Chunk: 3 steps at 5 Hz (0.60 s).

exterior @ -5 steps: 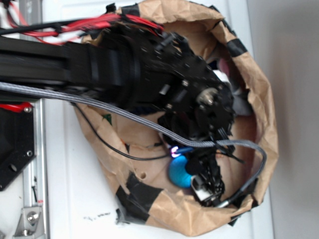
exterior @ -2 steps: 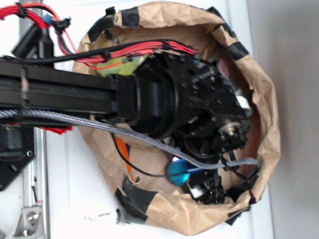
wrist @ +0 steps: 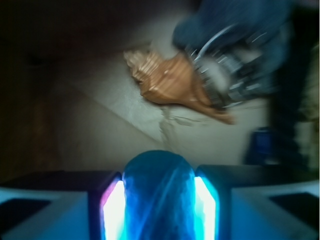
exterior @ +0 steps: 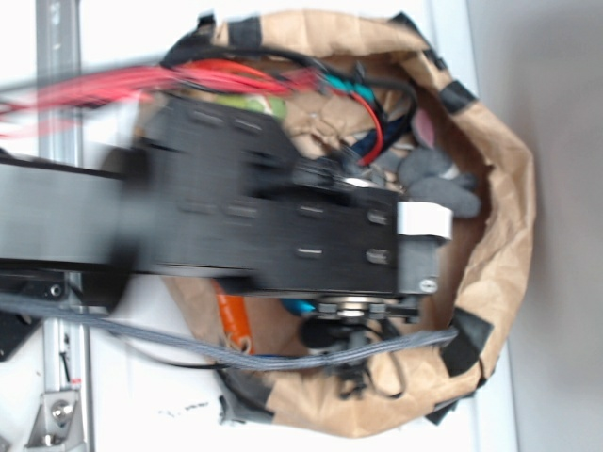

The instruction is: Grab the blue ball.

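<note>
In the wrist view the blue ball (wrist: 159, 195) sits squeezed between my two glowing fingers (wrist: 114, 212), pressed on both sides. My gripper (wrist: 159, 210) is shut on it and holds it above the paper floor of the bag. In the exterior view my black arm (exterior: 273, 235) lies blurred across the brown paper bag (exterior: 499, 235). It hides the gripper; only a sliver of the blue ball (exterior: 300, 306) shows under the arm's lower edge.
Below the gripper lie a brown spiral shell (wrist: 172, 82) and a dark blue and grey bundle (wrist: 240, 50). The bag also holds a grey plush (exterior: 438, 179), a green item (exterior: 240, 104) and an orange item (exterior: 233, 325). A grey cable (exterior: 236, 350) crosses the bag's front.
The arm has swung across the bag and now covers the gripper and nearly all of the ball, which showed plainly before. The arm is motion-blurred.
</note>
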Available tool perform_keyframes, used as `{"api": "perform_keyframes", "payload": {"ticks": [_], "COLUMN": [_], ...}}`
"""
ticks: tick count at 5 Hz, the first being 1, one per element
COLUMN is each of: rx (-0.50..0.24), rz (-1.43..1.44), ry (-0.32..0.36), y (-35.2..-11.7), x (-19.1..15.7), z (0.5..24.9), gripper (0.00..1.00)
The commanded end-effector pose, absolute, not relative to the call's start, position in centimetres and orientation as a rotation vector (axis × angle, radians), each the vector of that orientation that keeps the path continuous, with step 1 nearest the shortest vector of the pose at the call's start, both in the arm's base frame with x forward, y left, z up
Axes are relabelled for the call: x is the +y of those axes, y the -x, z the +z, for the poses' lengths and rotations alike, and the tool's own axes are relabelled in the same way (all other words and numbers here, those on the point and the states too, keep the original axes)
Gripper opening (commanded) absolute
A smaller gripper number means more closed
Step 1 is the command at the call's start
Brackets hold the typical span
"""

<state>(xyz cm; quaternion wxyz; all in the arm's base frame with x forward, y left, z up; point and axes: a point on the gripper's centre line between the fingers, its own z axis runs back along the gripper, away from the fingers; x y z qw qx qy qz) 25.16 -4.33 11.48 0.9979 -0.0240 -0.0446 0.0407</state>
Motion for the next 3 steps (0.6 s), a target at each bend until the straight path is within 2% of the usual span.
{"api": "perform_keyframes", "payload": {"ticks": [1, 3], "rx": [-0.237, -0.220], "rz": [-0.039, -0.071], "ry": [-0.136, -0.185], "y": [-24.48, -24.17], "x": [-0.34, -0.64], "z": [16.51, 15.54], "gripper": [0.00, 0.00]}}
